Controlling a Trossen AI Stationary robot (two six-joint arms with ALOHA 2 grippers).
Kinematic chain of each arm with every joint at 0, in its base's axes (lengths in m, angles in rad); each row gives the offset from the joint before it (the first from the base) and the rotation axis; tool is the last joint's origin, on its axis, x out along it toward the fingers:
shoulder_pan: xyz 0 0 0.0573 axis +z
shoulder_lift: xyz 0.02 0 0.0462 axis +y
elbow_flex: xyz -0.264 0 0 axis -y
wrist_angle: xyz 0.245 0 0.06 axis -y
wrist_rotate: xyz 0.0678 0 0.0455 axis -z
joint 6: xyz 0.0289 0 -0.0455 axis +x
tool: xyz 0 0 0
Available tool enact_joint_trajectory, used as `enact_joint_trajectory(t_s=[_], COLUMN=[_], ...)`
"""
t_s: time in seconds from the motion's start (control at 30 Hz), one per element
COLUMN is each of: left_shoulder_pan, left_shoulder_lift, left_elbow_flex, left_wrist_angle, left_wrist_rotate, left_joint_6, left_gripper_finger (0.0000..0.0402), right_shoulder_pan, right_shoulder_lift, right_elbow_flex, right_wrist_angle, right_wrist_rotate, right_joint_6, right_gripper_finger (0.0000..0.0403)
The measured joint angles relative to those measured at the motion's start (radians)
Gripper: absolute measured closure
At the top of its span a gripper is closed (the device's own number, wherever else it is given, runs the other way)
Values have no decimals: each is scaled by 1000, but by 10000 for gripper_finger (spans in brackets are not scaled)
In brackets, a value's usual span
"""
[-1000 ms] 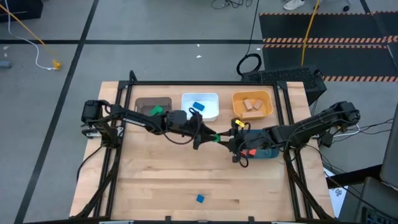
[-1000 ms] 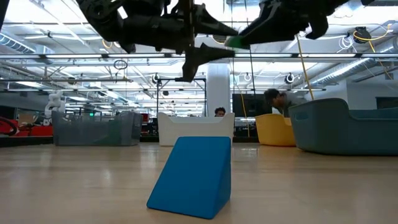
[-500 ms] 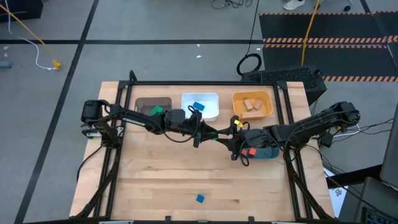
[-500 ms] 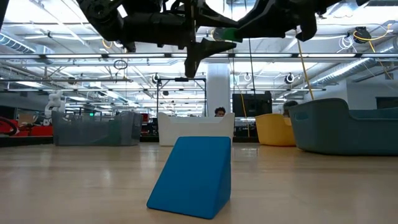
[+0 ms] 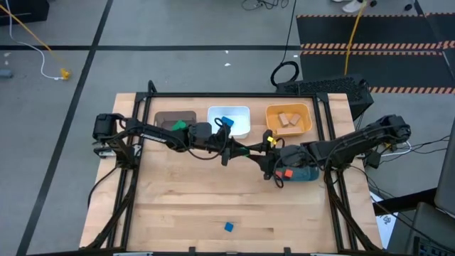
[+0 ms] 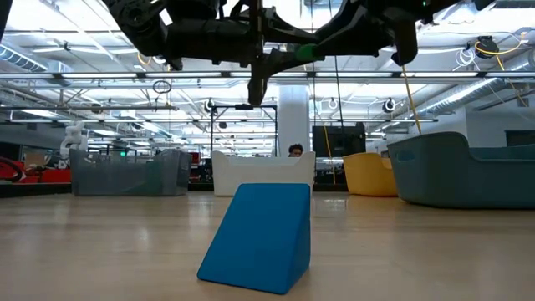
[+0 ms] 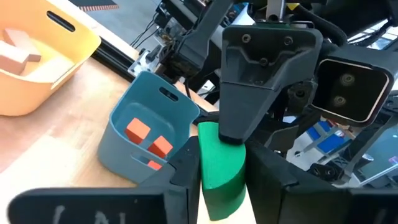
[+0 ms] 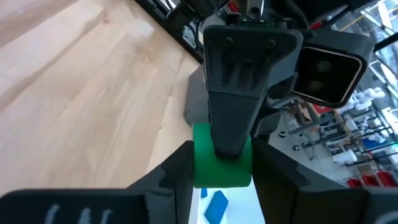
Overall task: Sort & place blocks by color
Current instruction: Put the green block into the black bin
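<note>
Handover: a green block (image 7: 219, 163) hangs in mid-air above the middle of the table (image 5: 185, 206), between the two arms, well clear of the wood.
Left tool (image 5: 245, 152): its fingers are pressed together on the near end of the green block, as the left wrist view shows.
Right tool (image 5: 261, 158): its fingers are clamped on the far end of the same block, so both tools grip it at once, tip to tip.
Step in hand: by my reading, the block is being passed from the right arm to the left, which sits nearer the brown bin (image 5: 175, 121).
Brown bin: one green piece (image 5: 178, 126) already lies in it, so that looks like the green block's destination.
White bin (image 5: 229, 112): holds a blue block (image 5: 227, 122).
Orange bin (image 5: 288, 109): holds pale wooden blocks (image 5: 287, 120).
Teal bin (image 7: 149, 127): holds red-orange blocks (image 7: 138, 129); in the high view it sits just beside the right arm, partly hidden by it.
Still loose: one blue block (image 5: 228, 227) lies alone near the front edge of the table, well apart from every bin.
Progress: most of the sorting looks done; what remains seems to be dropping the green block and collecting the last blue one.
Next need: the right tool must let go before the left arm can carry the block away.
</note>
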Motion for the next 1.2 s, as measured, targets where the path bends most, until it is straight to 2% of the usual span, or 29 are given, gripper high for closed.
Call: enact_joint_trajectory(t_s=[0.13, 0.47, 0.63, 0.87, 0.97, 1.07, 1.2], left_shoulder_pan=[3, 44, 108, 268, 332, 376, 403], left_shoulder_lift=[1, 3, -3, -106, -187, -280, -398], left_elbow_flex=[0, -4, -4, -4, -4, -3, -2], left_wrist_angle=[2, -9, -45, -379, -570, -812, -1127], left_wrist_rotate=[4, 5, 47, 41, 34, -39, -217], left_joint_6=[21, 30, 66, 234, 307, 364, 372], left_gripper_finger=[307, 308, 308, 308, 308, 308, 308], right_shoulder_pan=[1, 5, 20, 47, 57, 57, 57], right_shoulder_lift=[0, -6, -49, -102, -102, -88, -42], right_elbow_flex=[0, 4, 4, 4, 3, 3, 2], right_wrist_angle=[7, 22, -3, -131, -170, -177, -161], right_wrist_rotate=[51, 74, 182, 192, 138, 44, -15], right_joint_6=[-13, 168, 307, 700, 871, 1000, 1068], right_gripper_finger=[265, 207, 198, 202, 202, 202, 202])
